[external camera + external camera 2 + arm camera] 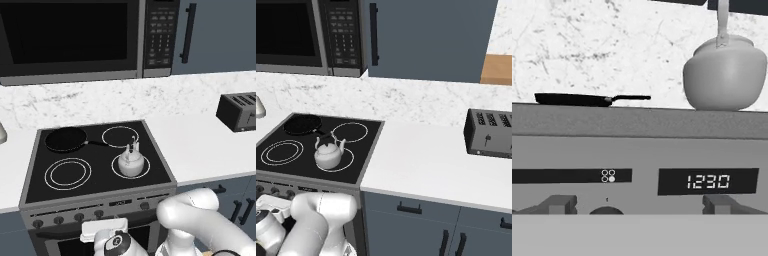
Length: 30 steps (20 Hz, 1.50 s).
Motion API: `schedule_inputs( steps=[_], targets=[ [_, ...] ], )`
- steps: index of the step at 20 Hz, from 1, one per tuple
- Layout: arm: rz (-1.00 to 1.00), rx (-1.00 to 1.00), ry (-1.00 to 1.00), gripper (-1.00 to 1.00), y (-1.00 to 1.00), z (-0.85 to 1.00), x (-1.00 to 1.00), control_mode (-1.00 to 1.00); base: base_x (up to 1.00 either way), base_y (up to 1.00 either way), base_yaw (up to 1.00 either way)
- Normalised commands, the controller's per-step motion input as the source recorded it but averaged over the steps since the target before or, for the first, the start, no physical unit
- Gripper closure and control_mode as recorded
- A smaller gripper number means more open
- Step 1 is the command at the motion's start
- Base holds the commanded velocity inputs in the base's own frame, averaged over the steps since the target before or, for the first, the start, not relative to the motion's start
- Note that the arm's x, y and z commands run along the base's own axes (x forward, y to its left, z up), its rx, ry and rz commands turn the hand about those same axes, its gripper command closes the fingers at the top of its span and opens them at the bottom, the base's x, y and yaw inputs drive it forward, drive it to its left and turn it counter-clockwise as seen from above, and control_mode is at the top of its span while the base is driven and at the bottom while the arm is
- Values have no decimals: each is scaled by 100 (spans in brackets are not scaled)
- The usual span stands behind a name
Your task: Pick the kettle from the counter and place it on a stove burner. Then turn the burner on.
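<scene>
The small white-silver kettle (131, 161) (328, 155) stands upright on the front right burner ring of the black stove top (100, 185), free of any grip. In the hand view the kettle (724, 75) rises above the stove's front lip at upper right. My gripper (639, 202) is open, level with the grey control panel (637, 150) just below the stove top, its fingertips (557, 203) wide apart with nothing between them. A dark knob (607, 210) peeks up between them, left of centre. The white counter (210, 145) lies to the right of the stove.
A black frying pan (66, 139) (572, 99) sits on the back left burner. The panel shows a clock display (708, 181) and a burner icon (608, 175). More knobs (59, 220) line the stove front. A dark toaster (240, 111) stands at the right, a microwave (70, 37) above.
</scene>
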Motion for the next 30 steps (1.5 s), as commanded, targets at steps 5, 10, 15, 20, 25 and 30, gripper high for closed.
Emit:
schedule_inputs(
  steps=[5,10,15,20,25,30],
  targets=[
    [2,0,-3,-100,0,-27,11,-100,0,0,0],
    [1,2,-1,-100,4,-14,6,-100,0,0,0],
    [0,1,-3,-100,2,-7,12,-100,0,0,0],
    [0,0,-4,-100,1,-11,17,-100,0,0,0],
    [0,0,-1,-100,11,-16,20,-100,0,0,0],
    [0,0,0,-100,17,-21,4,-100,0,0,0]
  ],
)
